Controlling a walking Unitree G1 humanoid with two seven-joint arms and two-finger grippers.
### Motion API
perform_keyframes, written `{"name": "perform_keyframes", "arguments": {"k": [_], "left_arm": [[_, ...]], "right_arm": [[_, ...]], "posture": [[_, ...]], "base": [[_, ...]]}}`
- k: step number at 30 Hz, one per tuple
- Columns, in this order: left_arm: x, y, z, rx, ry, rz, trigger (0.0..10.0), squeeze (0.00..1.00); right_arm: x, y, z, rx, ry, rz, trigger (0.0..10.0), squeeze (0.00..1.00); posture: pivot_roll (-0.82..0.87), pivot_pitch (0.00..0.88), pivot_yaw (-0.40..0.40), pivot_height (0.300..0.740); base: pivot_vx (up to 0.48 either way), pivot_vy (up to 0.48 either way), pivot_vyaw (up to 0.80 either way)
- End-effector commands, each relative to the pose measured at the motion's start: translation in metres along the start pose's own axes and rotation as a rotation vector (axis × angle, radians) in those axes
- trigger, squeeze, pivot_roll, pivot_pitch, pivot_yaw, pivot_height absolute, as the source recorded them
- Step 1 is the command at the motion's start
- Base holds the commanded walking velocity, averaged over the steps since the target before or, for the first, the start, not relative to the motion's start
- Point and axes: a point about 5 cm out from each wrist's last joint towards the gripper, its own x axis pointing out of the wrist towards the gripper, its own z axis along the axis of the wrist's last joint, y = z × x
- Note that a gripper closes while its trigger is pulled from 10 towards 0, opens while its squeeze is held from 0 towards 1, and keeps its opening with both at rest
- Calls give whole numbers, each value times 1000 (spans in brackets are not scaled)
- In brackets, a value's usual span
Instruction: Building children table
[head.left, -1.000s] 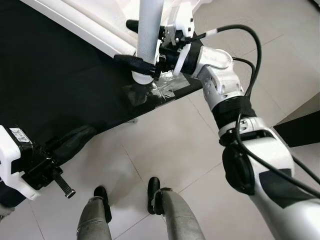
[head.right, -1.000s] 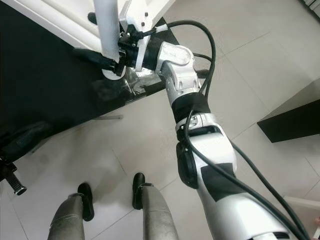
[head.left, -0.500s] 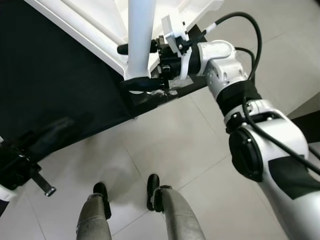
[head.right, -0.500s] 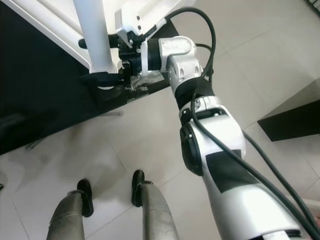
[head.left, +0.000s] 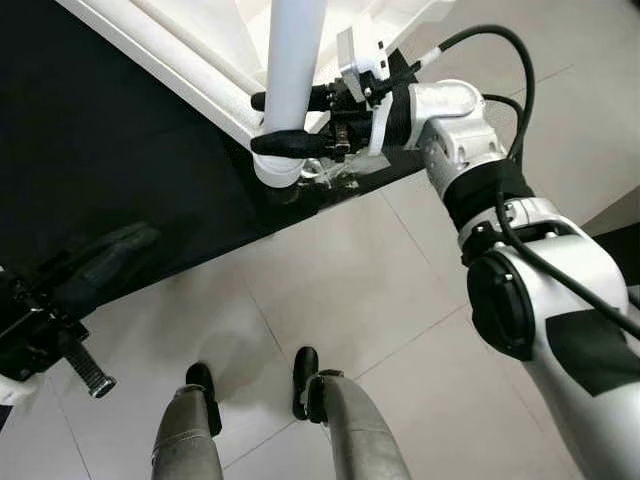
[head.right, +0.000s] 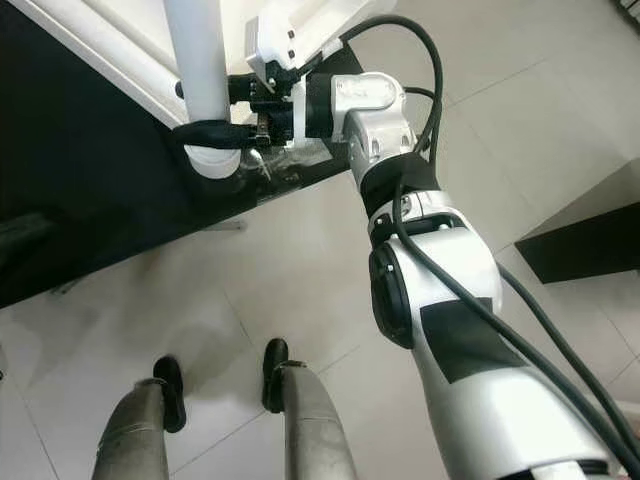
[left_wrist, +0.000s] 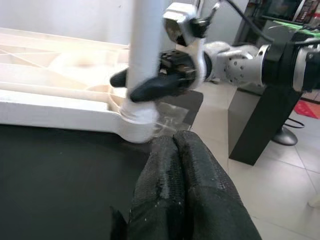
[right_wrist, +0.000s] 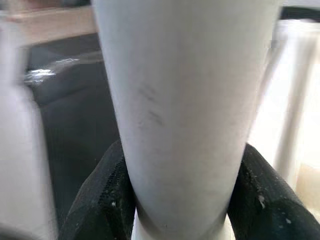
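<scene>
Pale floor tiles (head.left: 330, 290) under a black table (head.left: 110, 170). Right pincer (head.left: 290, 122) is clenched around the smooth white tubular table leg (head.left: 292, 70), low, near its socket in the far upturned white plastic tabletop (head.left: 180, 60). It looks light, rigid, slippery; grip low. Left pincer (left_wrist: 185, 165) is pressed closed, empty.

Black table top above pale tiled floor (head.left: 330, 290); dark cabinet (left_wrist: 255, 125) nearby

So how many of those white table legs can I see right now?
1: a white table leg standing at the corner of the upturned white tabletop, clamped by the right gripper. Others may lie outside the pictures.
</scene>
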Motion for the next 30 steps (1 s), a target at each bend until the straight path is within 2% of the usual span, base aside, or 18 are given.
{"name": "perform_keyframes", "arguments": {"k": [1, 2, 3, 4, 5, 6, 7, 9, 10, 18, 19, 21, 22, 23, 24, 26, 28, 30], "left_arm": [[-1, -6, 0, -11, 6, -34, 10000, 0], [-1, -6, 0, -11, 6, -34, 10000, 0], [-1, -6, 0, -12, 7, -33, 10000, 0], [-2, -5, -1, -14, 9, -32, 10000, 0], [-2, -5, -1, -14, 9, -32, 10000, 0], [-1, -4, -2, -17, 11, -31, 10000, 0], [-1, -3, -3, -19, 12, -31, 10000, 0], [1, -2, -4, -23, 8, -35, 10000, 0], [2, -2, -4, -25, 3, -38, 10000, 0], [5, -3, -8, -35, 2, -51, 10000, 0], [6, -5, -8, -37, -2, -57, 10000, 0], [6, -5, -8, -38, -3, -60, 10000, 0], [7, -6, -8, -40, -4, -62, 10000, 0], [7, -6, -8, -41, -5, -63, 10000, 0], [7, -6, -8, -40, -4, -63, 10000, 0], [8, -6, -8, -38, -5, -62, 10000, 0], [11, -7, -7, -33, -17, -68, 10000, 0], [12, -7, -6, -33, -25, -69, 10000, 0]], "right_arm": [[-8, 0, -32, 90, 98, -184, 0, 0], [-8, 0, -32, 90, 98, -184, 0, 0], [-7, 4, -51, 162, 134, -299, 0, 0], [-2, 13, -78, 304, 165, -489, 0, 0], [-2, 13, -78, 304, 165, -489, 0, 0], [12, 40, -101, 367, 199, -565, 0, 0], [19, 60, -110, 403, 212, -621, 0, 0], [42, 96, -102, 394, 162, -654, 0, 0], [51, 103, -96, 395, 138, -666, 0, 0], [75, 103, -83, 412, 88, -663, 0, 0], [75, 104, -75, 410, 109, -667, 10000, 0], [73, 100, -72, 402, 112, -664, 10000, 0], [70, 98, -66, 404, 107, -676, 10000, 75], [67, 97, -63, 407, 102, -683, 10000, 75], [66, 94, -59, 396, 89, -658, 10000, 1000], [65, 88, -54, 400, 58, -624, 10000, 1000], [65, 73, -36, 349, -26, -478, 10000, 1000], [65, 69, -29, 333, -58, -419, 10000, 1000]], "posture": [[142, 461, -205, 740], [142, 461, -205, 740], [137, 459, -210, 740], [134, 460, -199, 740], [134, 460, -199, 740], [137, 456, -197, 740], [137, 456, -197, 740], [137, 436, -182, 740], [137, 436, -182, 740], [134, 420, -185, 740], [135, 423, -190, 740], [138, 427, -191, 740], [137, 430, -192, 740], [137, 430, -192, 740], [131, 432, -198, 740], [118, 428, -212, 740], [96, 429, -231, 740], [96, 429, -231, 740]], "base": [[0, 0, 0], [0, 0, 0], [0, 0, 0], [0, 0, 0], [0, 0, 0], [0, 0, 0], [0, 0, 0], [0, 0, 0], [0, 0, 0], [0, 0, 0], [0, 0, 0], [0, 0, 0], [0, 0, 0], [0, 0, 0], [0, 0, 0], [0, 0, 0], [0, 0, 0], [0, 0, 0]]}}
